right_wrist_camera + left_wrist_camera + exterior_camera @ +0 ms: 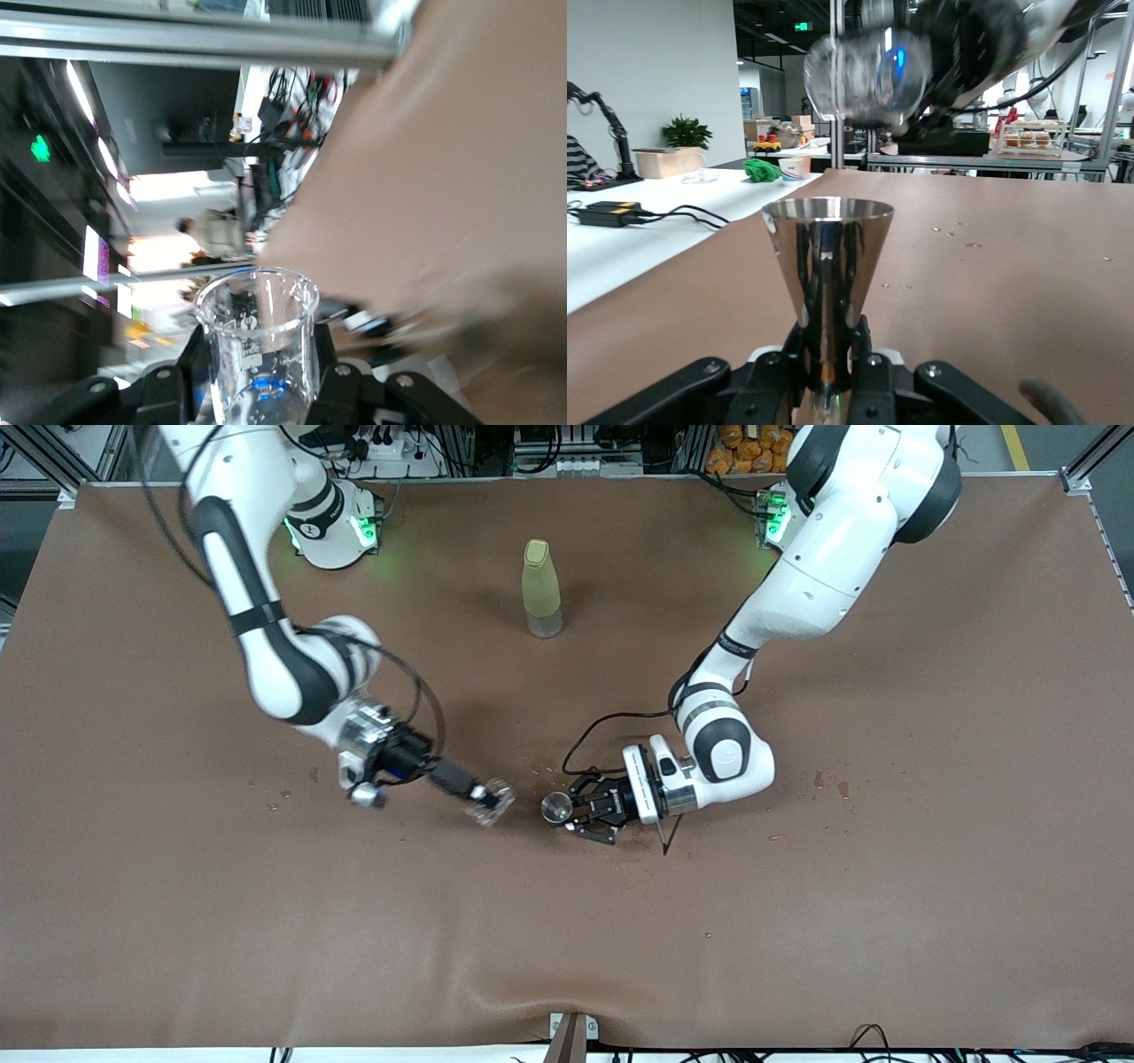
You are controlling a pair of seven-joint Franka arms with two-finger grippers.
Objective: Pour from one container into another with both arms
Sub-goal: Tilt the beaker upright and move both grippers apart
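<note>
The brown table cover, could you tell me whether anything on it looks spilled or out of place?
Yes: small dark spots dot the table cover, some near the left arm's elbow, others near the right claw, like spilled drops. The bottle stands upright.

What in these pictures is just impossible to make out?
- Whether the glass beaker holds liquid: motion blur in the right wrist and front views.
- Inside the metal cone cup: the left wrist view is barely above its rim; tiny in the front view.
- Right pincer: blurred in the front view.
- Green bottle contents: opaque.
</note>
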